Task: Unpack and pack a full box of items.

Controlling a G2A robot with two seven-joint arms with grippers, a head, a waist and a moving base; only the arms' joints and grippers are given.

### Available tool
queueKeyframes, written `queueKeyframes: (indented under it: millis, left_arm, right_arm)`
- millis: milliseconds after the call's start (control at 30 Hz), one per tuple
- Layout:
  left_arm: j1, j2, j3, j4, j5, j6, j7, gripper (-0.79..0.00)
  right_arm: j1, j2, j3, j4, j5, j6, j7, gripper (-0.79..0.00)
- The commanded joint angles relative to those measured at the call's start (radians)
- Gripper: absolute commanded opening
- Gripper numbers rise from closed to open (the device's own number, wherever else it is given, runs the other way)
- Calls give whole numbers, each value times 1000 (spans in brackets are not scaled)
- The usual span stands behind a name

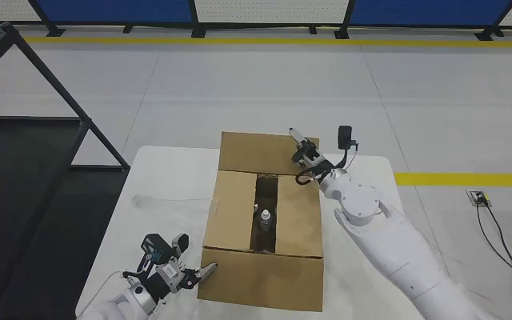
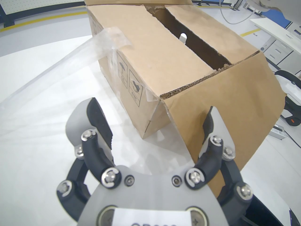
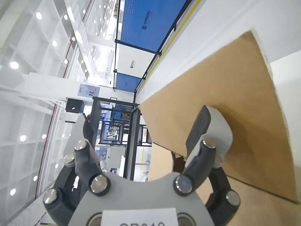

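Left gripper [image 2: 152,106]: spread wide, empty, just beside near flap [image 1: 260,282], apparently to press it outward.
Box [image 1: 238,216]: between the arms, top flaps parted along a centre slot.
Bottle [image 1: 265,218]: inside box, cap visible through slot.
Right gripper [image 3: 143,113]: open, gripping nothing, one finger against far flap [image 1: 256,150], seemingly pushing it back.

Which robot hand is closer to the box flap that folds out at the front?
Left. The left gripper sits open right beside the front flap. The right gripper is across the box, open at the back flap.
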Motion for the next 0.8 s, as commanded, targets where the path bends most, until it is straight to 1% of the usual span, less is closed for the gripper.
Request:
queueKeyframes:
  millis: [0, 100, 367, 567, 767]
  left_arm:
    - [0, 0, 0, 0, 0, 0, 0, 0]
    - [0, 0, 0, 0, 0, 0, 0, 0]
    - [0, 0, 0, 0, 0, 0, 0, 0]
    - [0, 0, 0, 0, 0, 0, 0, 0]
    - [0, 0, 0, 0, 0, 0, 0, 0]
  right_arm:
    - [27, -21, -20, 53, 4, 1, -13, 0]
    - [63, -50, -44, 124, 1, 14, -20, 0]
    - [140, -112, -91, 259, -18, 81, 43, 0]
    - [171, -143, -98, 326, -34, 113, 74, 0]
    - [181, -163, -93, 375, -53, 109, 100, 0]
